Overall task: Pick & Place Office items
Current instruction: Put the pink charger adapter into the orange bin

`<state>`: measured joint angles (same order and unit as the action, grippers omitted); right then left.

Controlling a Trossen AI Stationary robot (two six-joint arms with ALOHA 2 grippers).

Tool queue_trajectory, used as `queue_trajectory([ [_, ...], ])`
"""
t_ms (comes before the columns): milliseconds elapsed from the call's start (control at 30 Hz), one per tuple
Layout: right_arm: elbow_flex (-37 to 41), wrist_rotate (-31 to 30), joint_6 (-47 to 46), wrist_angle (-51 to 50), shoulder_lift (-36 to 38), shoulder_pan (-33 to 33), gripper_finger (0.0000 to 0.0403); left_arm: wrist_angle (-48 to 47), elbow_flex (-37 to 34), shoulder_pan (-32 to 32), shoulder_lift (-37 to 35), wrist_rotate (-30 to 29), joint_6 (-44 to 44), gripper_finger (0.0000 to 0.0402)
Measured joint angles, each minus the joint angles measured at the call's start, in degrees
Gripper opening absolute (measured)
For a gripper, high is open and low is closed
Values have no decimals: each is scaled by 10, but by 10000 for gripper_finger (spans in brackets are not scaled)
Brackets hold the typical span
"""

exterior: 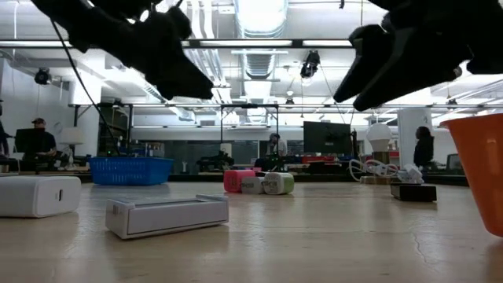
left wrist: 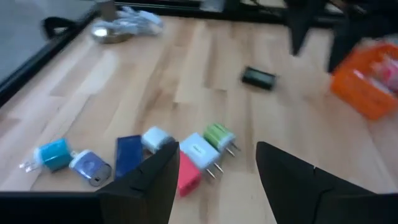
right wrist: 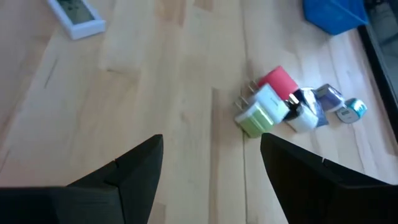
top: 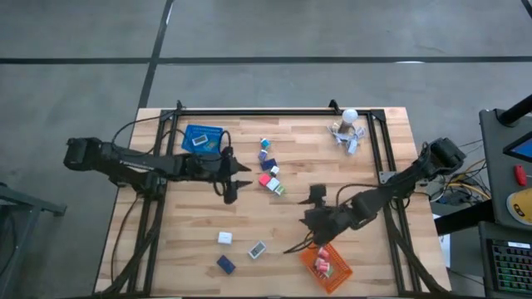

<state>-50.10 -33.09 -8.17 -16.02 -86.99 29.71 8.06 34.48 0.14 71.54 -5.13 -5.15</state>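
Note:
The office items lie loose on the wooden table. A pink block (top: pixel 264 178), a white plug block (top: pixel 273 183) and a green one (top: pixel 280 190) are bunched at the middle. Blue and teal pieces (top: pixel 264 150) lie just beyond them. A dark grey piece (top: pixel 316 196) lies to their right. Near the front edge are a white box (top: pixel 224 238), a white flat piece (top: pixel 257 249) and a blue block (top: pixel 225 264). My left gripper (left wrist: pixel 214 186) hovers open left of the bunch (left wrist: pixel 199 155). My right gripper (right wrist: pixel 211 180) hovers open to the bunch's (right wrist: pixel 267 106) near right. Neither holds anything.
A blue mesh basket (top: pixel 202 139) with an item inside stands at the far left. An orange basket (top: pixel 326 267) holding items stands at the near right. A small lamp with a round white bulb and a bundled white cord is at the far right. Black rails (top: pixel 274 113) edge the table.

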Motion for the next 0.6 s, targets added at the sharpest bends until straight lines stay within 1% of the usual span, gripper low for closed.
queue_trajectory([
  [67, 26, -10, -6, 24, 13, 0, 266, -2, 5, 0, 17, -25, -28, 216],
  [167, 62, -17, -17, 42, 33, 0, 263, -1, 17, 1, 54, -27, -80, 216],
  [300, 89, -20, -30, 65, 56, 0, 260, -16, 53, 2, 126, 8, -148, 216],
  [400, 101, -20, -30, 69, 70, 0, 263, -66, 103, 2, 184, 17, -157, 216],
  [467, 104, -20, -26, 73, 78, 0, 265, -118, 143, 2, 217, 16, -156, 216],
  [600, 107, -20, -19, 73, 92, 0, 265, -196, 218, 3, 267, -5, -150, 216],
])
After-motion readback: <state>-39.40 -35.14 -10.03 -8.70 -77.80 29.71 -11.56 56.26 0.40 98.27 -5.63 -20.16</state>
